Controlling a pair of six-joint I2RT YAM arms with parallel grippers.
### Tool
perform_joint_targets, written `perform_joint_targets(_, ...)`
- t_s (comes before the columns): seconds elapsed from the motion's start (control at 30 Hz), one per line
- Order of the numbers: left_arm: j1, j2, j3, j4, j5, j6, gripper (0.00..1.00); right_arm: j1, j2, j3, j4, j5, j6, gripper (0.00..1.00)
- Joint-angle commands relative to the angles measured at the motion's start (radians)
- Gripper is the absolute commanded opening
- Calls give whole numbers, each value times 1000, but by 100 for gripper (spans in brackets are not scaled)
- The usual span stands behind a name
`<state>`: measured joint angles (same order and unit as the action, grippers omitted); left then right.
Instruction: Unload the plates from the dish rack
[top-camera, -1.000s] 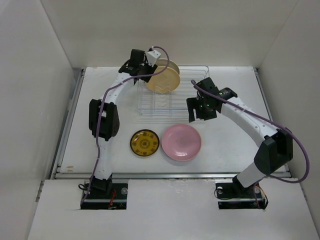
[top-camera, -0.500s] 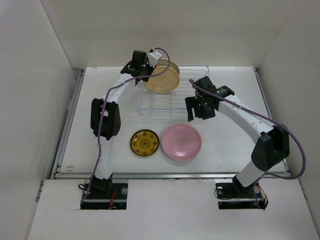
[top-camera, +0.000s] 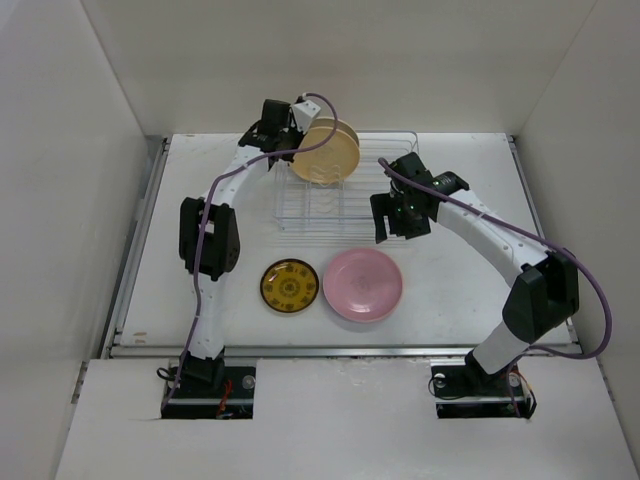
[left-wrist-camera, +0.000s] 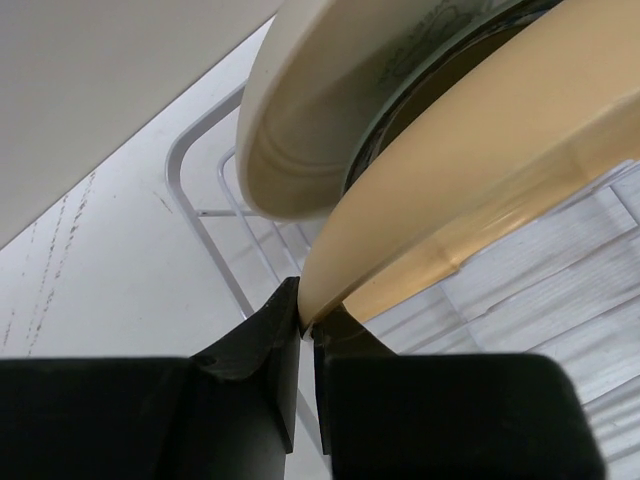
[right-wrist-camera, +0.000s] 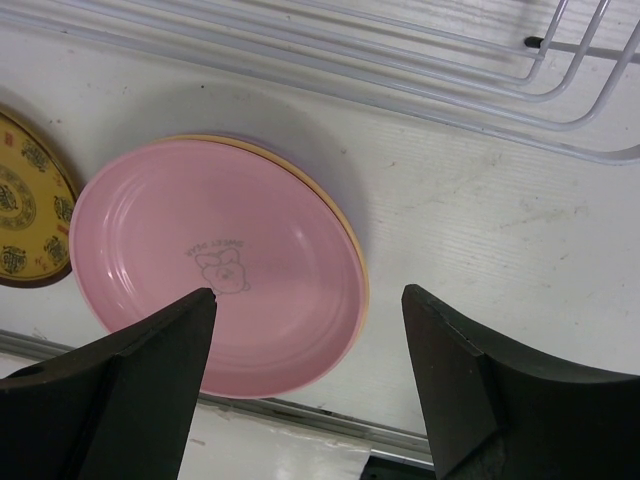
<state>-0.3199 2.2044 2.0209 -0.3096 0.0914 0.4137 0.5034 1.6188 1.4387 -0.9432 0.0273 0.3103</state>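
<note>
From above, the left gripper (top-camera: 301, 141) is closed on the left rim of a tan plate (top-camera: 328, 154). That plate stands on edge at the far left end of the rack (top-camera: 350, 195), just right of the gripper. The right gripper (top-camera: 397, 230) hangs open off the rack's near right corner. A pink plate (top-camera: 362, 285) lies flat on the worktop (top-camera: 460, 300), near that gripper and a little to its left. A mustard plate (top-camera: 290, 285) sits beside the pink one, farther left, and the two nearly touch.

At the left wrist, the gripper (left-wrist-camera: 306, 322) has its two dark fingers (left-wrist-camera: 275, 335) pinched narrow on the edge of the tan plate (left-wrist-camera: 480, 180), which rises tilted up and away to the right. A cream plate (left-wrist-camera: 320, 110) stands just behind it, beyond the gripper. The rack's wire (left-wrist-camera: 198, 165) curves past on the left.

At the right wrist, the gripper (right-wrist-camera: 308, 295) is spread wide and holds nothing. The pink plate (right-wrist-camera: 220, 270) lies below it, mostly toward the left finger (right-wrist-camera: 130, 390). A tan rim peeps out from under the pink one's right side. The mustard plate (right-wrist-camera: 22, 215) is cut off at the left edge, and the rack wires (right-wrist-camera: 560, 85) run across beyond the gripper.
</note>
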Motion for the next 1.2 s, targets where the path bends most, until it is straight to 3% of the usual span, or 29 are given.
perform_joint_targets(0.0, 1, -83, 42, -20, 22, -16, 0, -8, -30, -1, -12, 8, 3, 81)
perform_joint_targets(0.8, 1, -166, 116, -140, 2, -107, 0, -8, -50, -11, -12, 8, 3, 81)
perform_joint_targets(1.17, 19, -203, 196, -301, 146, -200, 0, -8, -118, 32, 44, 8, 3, 81)
